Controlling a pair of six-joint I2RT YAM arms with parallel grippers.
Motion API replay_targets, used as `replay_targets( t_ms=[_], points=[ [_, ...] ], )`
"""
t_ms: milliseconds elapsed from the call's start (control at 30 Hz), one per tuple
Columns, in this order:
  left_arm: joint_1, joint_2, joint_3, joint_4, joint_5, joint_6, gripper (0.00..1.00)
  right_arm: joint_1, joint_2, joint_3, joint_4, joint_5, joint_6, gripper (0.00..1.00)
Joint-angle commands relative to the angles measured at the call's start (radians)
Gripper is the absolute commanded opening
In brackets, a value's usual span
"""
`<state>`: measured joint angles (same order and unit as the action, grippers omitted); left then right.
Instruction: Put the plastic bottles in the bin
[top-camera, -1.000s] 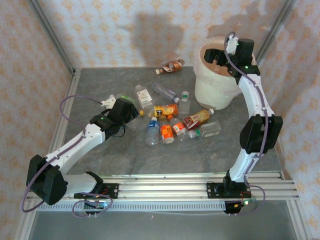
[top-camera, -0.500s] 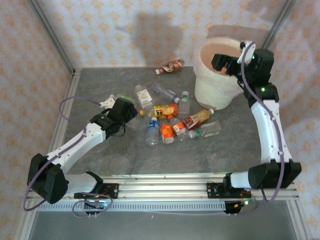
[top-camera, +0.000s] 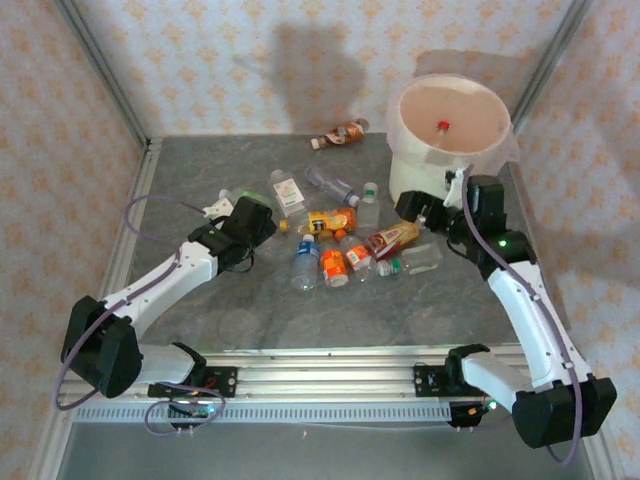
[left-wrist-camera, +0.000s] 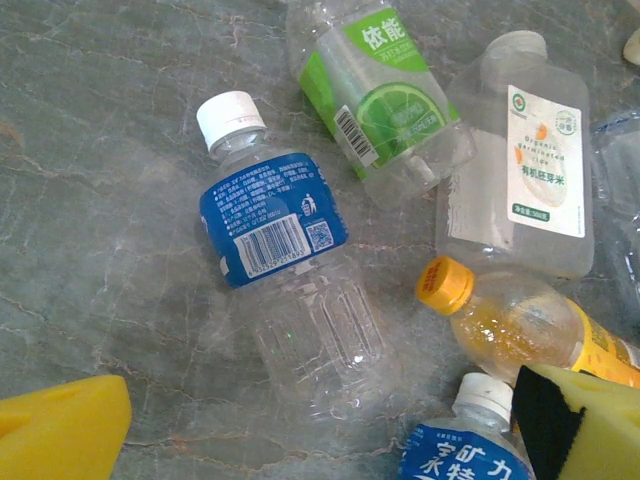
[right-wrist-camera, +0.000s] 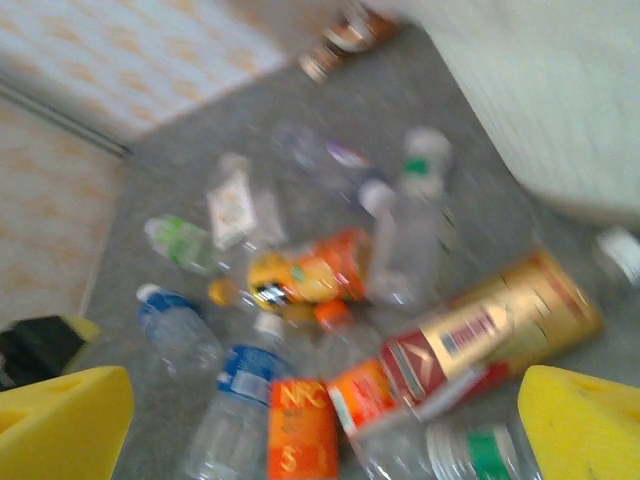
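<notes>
The plastic bottles (top-camera: 335, 245) lie scattered mid-table. The bin (top-camera: 420, 180) stands at the back right with a red-capped bottle (top-camera: 443, 125) inside. My left gripper (top-camera: 265, 228) hovers open at the pile's left edge. Between its yellow fingertips (left-wrist-camera: 60, 430), a clear blue-labelled bottle (left-wrist-camera: 285, 290) lies on the table below the left gripper (left-wrist-camera: 320, 435). My right gripper (top-camera: 420, 208) hangs open in front of the bin. In the blurred right wrist view, the right gripper (right-wrist-camera: 320, 430) is above an orange-labelled bottle (right-wrist-camera: 300, 430) and a brown-red one (right-wrist-camera: 490, 335).
A green-labelled bottle (left-wrist-camera: 385, 95), a white-labelled flat one (left-wrist-camera: 530, 170) and a yellow-capped orange drink (left-wrist-camera: 520, 325) lie close by the blue one. One brown bottle (top-camera: 340, 133) lies alone at the back wall. The bin's wall (right-wrist-camera: 560, 90) is close behind the right gripper.
The right arm swung from over the bin to the space in front of it, jaws open and empty. A red-capped bottle now shows inside the bin. The left arm barely moved.
</notes>
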<state>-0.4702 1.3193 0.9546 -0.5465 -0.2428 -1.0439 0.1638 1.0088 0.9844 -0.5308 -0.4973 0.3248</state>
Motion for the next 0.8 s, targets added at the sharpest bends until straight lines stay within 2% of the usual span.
replay_targets(
  t_ms=[0,233,467,767],
  points=[
    [0.008,0.015,0.029,-0.011,-0.011,-0.028,1.00,0.005,-0.039,-0.111,-0.065,0.104,0.210,0.99],
    [0.008,0.033,0.039,-0.015,-0.003,-0.029,1.00,0.004,-0.040,-0.220,-0.120,0.390,0.475,0.99],
    [0.009,0.036,0.035,-0.027,-0.008,-0.030,1.00,0.005,0.064,-0.215,-0.100,0.462,0.706,1.00],
    [0.011,0.020,0.025,-0.038,-0.025,-0.031,1.00,0.005,0.316,-0.103,-0.151,0.415,0.733,0.99]
  ],
)
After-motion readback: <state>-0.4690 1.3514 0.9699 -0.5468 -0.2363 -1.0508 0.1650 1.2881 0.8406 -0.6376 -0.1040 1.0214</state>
